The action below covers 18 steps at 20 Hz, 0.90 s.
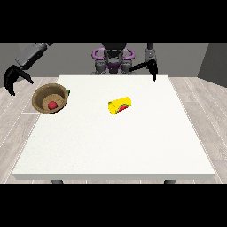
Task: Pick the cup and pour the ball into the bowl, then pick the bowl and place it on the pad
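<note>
A brown wooden bowl (45,94) shows at the table's left edge, tilted towards the camera, and part of it reaches past the edge. A red ball (52,105) lies inside it. A sliver of the green pad (68,92) peeks out at the bowl's right rim. The yellow cup (120,106) lies on its side near the table's middle, apart from both hands. The hand at the view's left (12,78) hangs beyond the table's left side, above and left of the bowl, open and holding nothing. The hand at the view's right (154,71) points down at the table's far edge, open.
The white table (115,146) stretches wide in front of the cup and bowl. The robot's torso (113,60) stands behind the far edge. Grey plank floor surrounds the table.
</note>
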Each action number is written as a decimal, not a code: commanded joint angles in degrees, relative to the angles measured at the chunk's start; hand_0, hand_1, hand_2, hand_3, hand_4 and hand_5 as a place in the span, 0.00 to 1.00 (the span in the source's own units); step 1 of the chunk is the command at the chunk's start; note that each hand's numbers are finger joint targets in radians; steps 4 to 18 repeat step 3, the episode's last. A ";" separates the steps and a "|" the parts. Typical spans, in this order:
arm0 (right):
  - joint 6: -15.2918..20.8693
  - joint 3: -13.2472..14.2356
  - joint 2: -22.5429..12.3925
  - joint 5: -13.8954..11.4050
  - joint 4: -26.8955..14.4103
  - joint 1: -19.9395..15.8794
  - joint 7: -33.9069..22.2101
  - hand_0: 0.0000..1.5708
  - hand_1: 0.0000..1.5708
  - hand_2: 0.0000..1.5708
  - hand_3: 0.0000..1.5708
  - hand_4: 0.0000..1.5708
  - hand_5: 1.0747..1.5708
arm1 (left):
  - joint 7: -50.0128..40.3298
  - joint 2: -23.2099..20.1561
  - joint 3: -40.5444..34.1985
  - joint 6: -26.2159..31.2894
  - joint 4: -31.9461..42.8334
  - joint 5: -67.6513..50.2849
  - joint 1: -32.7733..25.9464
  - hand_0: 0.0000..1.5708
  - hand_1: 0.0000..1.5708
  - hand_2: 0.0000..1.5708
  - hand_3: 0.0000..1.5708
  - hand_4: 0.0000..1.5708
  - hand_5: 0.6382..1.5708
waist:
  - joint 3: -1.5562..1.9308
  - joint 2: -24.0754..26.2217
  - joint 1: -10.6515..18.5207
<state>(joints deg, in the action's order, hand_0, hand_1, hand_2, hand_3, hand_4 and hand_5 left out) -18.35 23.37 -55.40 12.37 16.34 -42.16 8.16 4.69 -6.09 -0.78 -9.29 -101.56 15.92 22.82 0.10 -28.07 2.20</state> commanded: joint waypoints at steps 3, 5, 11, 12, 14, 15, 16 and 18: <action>-8.29 1.32 -5.36 2.37 0.17 -2.19 -7.52 0.00 0.00 0.12 0.18 0.00 0.86 | 0.05 1.87 2.32 0.26 3.21 0.69 -4.55 0.00 0.00 0.00 0.00 0.00 1.00 | -0.13 9.11 -0.43; -8.29 1.32 -5.36 2.37 0.17 -2.19 -7.52 0.00 0.00 0.12 0.18 0.00 0.86 | 0.05 1.87 2.32 0.26 3.21 0.69 -4.55 0.00 0.00 0.00 0.00 0.00 1.00 | -0.13 9.11 -0.43; -8.29 1.32 -5.36 2.37 0.17 -2.19 -7.52 0.00 0.00 0.12 0.18 0.00 0.86 | 0.05 1.87 2.32 0.26 3.21 0.69 -4.55 0.00 0.00 0.00 0.00 0.00 1.00 | -0.13 9.11 -0.43; -8.29 1.32 -5.36 2.37 0.17 -2.19 -7.52 0.00 0.00 0.12 0.18 0.00 0.86 | 0.05 1.87 2.32 0.26 3.21 0.69 -4.55 0.00 0.00 0.00 0.00 0.00 1.00 | -0.13 9.11 -0.43; -8.29 1.32 -5.36 2.37 0.17 -2.19 -7.52 0.00 0.00 0.12 0.18 0.00 0.86 | 0.05 1.87 2.32 0.26 3.21 0.69 -4.55 0.00 0.00 0.00 0.00 0.00 1.00 | -0.13 9.11 -0.43; -8.29 1.32 -5.36 2.37 0.17 -2.19 -7.52 0.00 0.00 0.12 0.18 0.00 0.86 | 0.05 1.87 2.32 0.26 3.21 0.69 -4.55 0.00 0.00 0.00 0.00 0.00 1.00 | -0.13 9.11 -0.43; -8.29 1.32 -5.36 2.37 0.17 -2.19 -7.52 0.00 0.00 0.12 0.18 0.00 0.86 | 0.05 1.87 2.32 0.26 3.21 0.69 -4.55 0.00 0.00 0.00 0.00 0.00 1.00 | -0.13 9.11 -0.43; -8.29 1.32 -5.36 2.37 0.17 -2.19 -7.52 0.00 0.00 0.12 0.18 0.00 0.86 | 0.05 1.87 2.32 0.26 3.21 0.69 -4.55 0.00 0.00 0.00 0.00 0.00 1.00 | -0.13 9.11 -0.43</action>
